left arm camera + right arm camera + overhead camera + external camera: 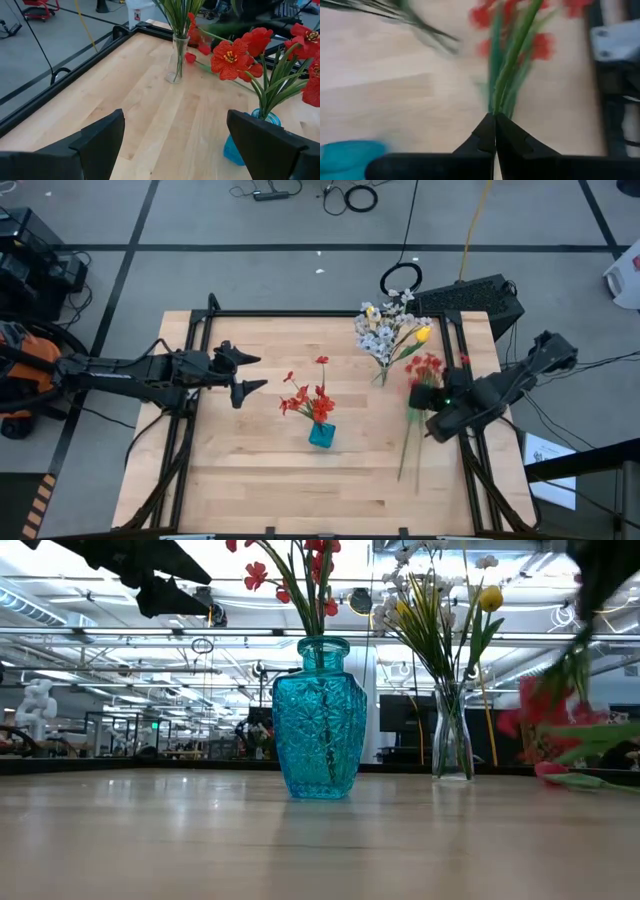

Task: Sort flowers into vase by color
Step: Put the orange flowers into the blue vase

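On the pale wooden table (pixel 250 480), right of the blue vase (pixel 321 436), the right gripper (pixel 418 396) pinched a red flower spray (pixel 425 367); left gripper (pixel 250 372) gaped empty.

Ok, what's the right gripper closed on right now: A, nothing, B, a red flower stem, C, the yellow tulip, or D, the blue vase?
B: the right gripper has its fingers pinched shut on the green stem of a red flower, while the blue vase stands apart at mid-table.
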Controlling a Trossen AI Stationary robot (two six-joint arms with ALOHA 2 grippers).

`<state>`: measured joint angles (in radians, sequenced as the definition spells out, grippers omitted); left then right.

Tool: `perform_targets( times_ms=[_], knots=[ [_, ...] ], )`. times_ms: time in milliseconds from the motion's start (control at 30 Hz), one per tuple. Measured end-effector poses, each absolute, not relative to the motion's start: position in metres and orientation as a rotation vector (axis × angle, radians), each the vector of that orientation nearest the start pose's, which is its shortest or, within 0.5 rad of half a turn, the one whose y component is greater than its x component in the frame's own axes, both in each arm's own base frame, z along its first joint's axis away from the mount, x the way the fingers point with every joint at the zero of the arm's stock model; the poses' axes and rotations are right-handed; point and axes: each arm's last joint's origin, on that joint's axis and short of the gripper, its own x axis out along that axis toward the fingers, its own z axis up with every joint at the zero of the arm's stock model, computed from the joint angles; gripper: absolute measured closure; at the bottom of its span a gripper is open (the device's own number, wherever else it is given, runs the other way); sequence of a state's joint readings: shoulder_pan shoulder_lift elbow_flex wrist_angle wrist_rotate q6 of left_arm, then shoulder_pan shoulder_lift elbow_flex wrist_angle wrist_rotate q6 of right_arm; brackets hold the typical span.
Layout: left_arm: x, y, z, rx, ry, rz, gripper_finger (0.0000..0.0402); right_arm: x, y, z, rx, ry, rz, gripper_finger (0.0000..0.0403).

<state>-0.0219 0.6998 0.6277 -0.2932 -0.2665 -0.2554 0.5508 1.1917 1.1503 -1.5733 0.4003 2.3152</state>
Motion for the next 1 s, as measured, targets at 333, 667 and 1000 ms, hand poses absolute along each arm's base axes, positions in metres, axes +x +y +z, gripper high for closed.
perform_targets(
  times_ms=[333,667,1000],
  knots=[
    [0.156,0.004,0.282,-0.199,0.329,0.287,0.0047,0.153,0.079,0.329,1.173,0.678,-1.149,0.0403],
    [0.156,0.004,0.282,-0.199,0.329,0.287,0.0047,0.214,0.118,0.287,1.159,0.801,-1.098,0.0402],
    [0.156,0.004,0.282,-0.198,0.329,0.287,0.0047,0.269,0.156,0.215,1.175,1.005,-1.077,0.0399]
  ],
)
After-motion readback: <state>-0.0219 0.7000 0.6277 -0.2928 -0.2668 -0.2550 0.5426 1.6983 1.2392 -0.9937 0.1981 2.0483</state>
